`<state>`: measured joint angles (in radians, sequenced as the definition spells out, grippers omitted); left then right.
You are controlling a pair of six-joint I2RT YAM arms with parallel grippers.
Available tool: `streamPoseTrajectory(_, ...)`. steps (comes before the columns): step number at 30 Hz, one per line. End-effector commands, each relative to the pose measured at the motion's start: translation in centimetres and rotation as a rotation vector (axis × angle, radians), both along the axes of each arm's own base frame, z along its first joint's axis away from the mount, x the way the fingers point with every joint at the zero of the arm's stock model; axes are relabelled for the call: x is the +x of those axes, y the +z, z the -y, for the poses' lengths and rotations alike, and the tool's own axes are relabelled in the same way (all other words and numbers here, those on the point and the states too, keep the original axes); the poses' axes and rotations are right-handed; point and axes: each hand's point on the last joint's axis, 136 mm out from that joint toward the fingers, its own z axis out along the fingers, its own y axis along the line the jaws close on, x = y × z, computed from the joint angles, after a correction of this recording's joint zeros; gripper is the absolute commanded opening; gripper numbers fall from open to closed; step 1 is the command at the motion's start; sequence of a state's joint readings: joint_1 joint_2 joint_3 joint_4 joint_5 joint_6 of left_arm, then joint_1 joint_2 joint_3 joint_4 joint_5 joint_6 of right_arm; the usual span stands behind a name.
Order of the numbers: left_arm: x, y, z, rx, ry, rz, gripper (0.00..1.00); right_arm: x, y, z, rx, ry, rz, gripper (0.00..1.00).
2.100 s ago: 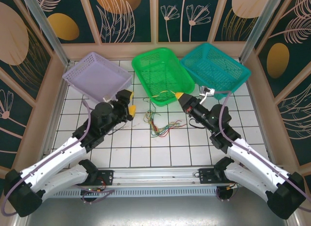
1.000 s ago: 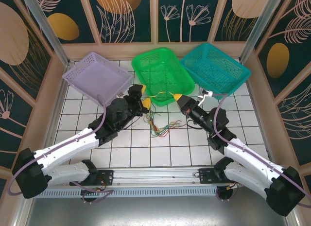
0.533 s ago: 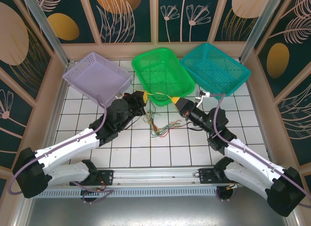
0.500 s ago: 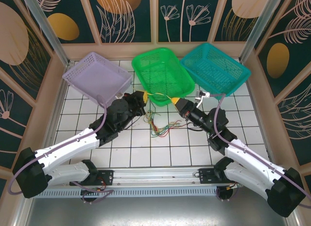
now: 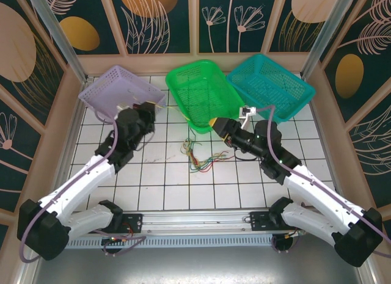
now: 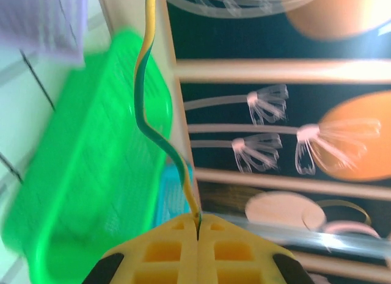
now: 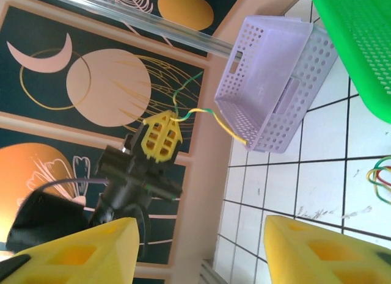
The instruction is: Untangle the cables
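Careful: your left end effector [image 6: 197, 222] alone clenches the yellow-green cable [image 6: 138, 101], right end effector [image 7: 201, 241] released; its dangling tail may snag the lilac basket [image 7: 272, 107].

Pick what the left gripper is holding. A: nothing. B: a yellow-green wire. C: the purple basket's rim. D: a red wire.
B: in the left wrist view the left gripper is shut on a yellow-green wire that runs up from it.

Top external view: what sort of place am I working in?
Probably a robot training cell: white gridded table boxed in by floral wall panels, with lilac basket, green basket and teal basket at the back.
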<state>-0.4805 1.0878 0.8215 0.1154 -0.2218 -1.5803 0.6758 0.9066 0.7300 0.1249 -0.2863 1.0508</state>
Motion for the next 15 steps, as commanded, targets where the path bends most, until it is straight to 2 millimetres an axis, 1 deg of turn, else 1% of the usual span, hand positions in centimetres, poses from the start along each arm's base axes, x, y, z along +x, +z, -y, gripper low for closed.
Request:
streamPoseTrajectory(1, 1.9, -0.4, -3.8, 0.26, -0.005, -0.031, 0.0, 0.1, 0.4, 0.3, -0.1, 0.0, 0.046, 0.58)
streamPoseTrajectory(2, 2.8, -0.6, -5.2, 0.291, 0.004, -0.049, 0.0, 0.0, 0.6, 0.3, -0.106, 0.003, 0.051, 0.58)
streamPoseTrajectory(4, 4.5, -1.2, -7.4, 0.319, 0.007, -0.067, 0.0, -0.1, 0.5, 0.2, -0.11, 0.015, 0.054, 0.58)
streamPoseTrajectory(5, 5.4, -1.0, -8.6, 0.341, 0.017, -0.068, 0.0, -0.2, 0.3, 0.2, -0.111, 0.02, 0.049, 0.58)
streamPoseTrajectory(7, 7.3, -1.3, -10.1, 0.399, 0.012, -0.089, 0.0, -0.3, -0.1, 0.1, -0.112, 0.027, 0.039, 0.58)
streamPoseTrajectory(9, 9.1, -3.1, -11.1, 0.445, -0.015, -0.148, 0.0, -0.4, -0.6, 0.1, -0.114, 0.032, 0.031, 0.58)
streamPoseTrajectory(11, 11.0, -4.7, -11.6, 0.465, -0.052, -0.179, 0.0, -0.4, -0.8, 0.0, -0.118, 0.034, 0.029, 0.58)
streamPoseTrajectory(13, 12.3, -6.4, -12.1, 0.472, -0.076, -0.204, 0.0, -0.5, -1.0, 0.0, -0.126, 0.036, 0.028, 0.58)
streamPoseTrajectory(15, 13.2, -8.2, -12.6, 0.499, -0.098, -0.239, 0.0, -0.4, -1.3, 0.1, -0.131, 0.036, 0.023, 0.58)
